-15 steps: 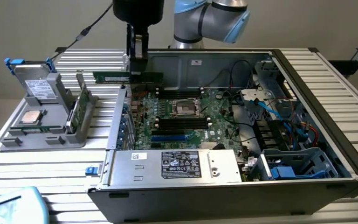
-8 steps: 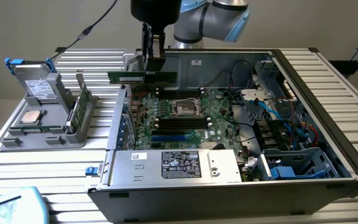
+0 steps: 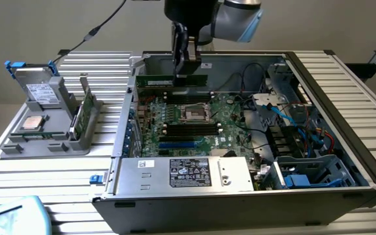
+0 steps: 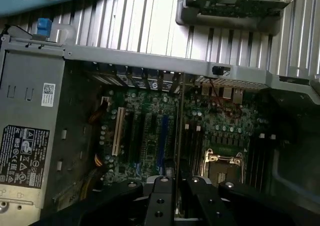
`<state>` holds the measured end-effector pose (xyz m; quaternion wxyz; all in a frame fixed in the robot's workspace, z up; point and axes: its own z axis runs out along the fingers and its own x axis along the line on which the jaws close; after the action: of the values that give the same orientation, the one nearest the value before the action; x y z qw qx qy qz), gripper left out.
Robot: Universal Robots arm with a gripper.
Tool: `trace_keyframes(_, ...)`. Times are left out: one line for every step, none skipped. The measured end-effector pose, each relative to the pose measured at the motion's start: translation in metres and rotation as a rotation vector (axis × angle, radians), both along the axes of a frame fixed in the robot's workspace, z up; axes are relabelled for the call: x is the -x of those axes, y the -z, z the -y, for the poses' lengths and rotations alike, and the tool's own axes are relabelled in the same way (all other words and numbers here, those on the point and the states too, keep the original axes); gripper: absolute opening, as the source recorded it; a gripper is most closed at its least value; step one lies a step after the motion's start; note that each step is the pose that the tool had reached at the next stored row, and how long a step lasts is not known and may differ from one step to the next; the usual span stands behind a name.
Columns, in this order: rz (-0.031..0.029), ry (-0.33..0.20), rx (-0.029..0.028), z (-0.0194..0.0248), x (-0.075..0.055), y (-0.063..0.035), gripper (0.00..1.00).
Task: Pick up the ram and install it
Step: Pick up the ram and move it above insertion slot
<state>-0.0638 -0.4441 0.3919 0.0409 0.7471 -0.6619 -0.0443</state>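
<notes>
My gripper (image 3: 189, 68) hangs over the back of the open computer case (image 3: 344, 122), shut on the ram (image 3: 155, 81). The ram is a long green stick held level, on edge, high above the motherboard. In the wrist view the ram (image 4: 178, 131) shows edge-on as a thin line running out from between my black fingers (image 4: 161, 191), over the slots beside the CPU socket (image 4: 223, 167). My gripper (image 4: 178, 183) sits well above the board.
A silver power supply (image 3: 184, 172) with a black label fills the case's near side. Cables and a drive cage (image 3: 309, 174) crowd the exterior view's right. Outside the case, a grey holder (image 3: 44, 132) carries a boxy drive (image 3: 41, 93) and an upright card (image 3: 86, 110).
</notes>
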Motion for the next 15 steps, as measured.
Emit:
trace_keyframes(0.0025, 0.0, -0.0004, 0.0, -0.004, 0.0, 0.14)
trace_keyframes(0.005, 0.0, -0.0008, 0.0, -0.007, 0.0, 0.14)
trace_keyframes(0.0077, 0.0, -0.0012, -0.0001, -0.01, 0.0, 0.14)
trace_keyframes(0.0104, 0.0, -0.0016, -0.0001, -0.014, 0.0, 0.14)
trace_keyframes(0.0132, 0.0, -0.002, -0.0003, -0.017, 0.0001, 0.14)
trace_keyframes(0.0158, 0.0, -0.0022, -0.0005, -0.02, 0.0001, 0.14)
trace_keyframes(0.0181, 0.0, -0.0023, -0.0009, -0.022, 0.0002, 0.14)
trace_keyframes(0.0202, 0.0, -0.0023, -0.0014, -0.025, 0.0003, 0.14)
trace_keyframes(0.0216, 0.0, -0.0024, -0.0019, -0.027, 0.0005, 0.14)
trace_keyframes(0.0223, 0.0, -0.0025, -0.0023, -0.03, 0.0009, 0.14)
trace_keyframes(0.0228, 0.0, -0.0026, -0.0028, -0.032, 0.0013, 0.14)
trace_keyframes(0.0232, 0.0, -0.0034, -0.0031, -0.034, 0.0019, 0.14)
trace_keyframes(0.0233, 0.001, -0.0045, -0.0033, -0.036, 0.0026, 0.14)
trace_keyframes(0.0233, 0.002, -0.0061, -0.0034, -0.038, 0.0032, 0.14)
trace_keyframes(0.0232, 0.003, -0.008, -0.0035, -0.04, 0.004, 0.14)
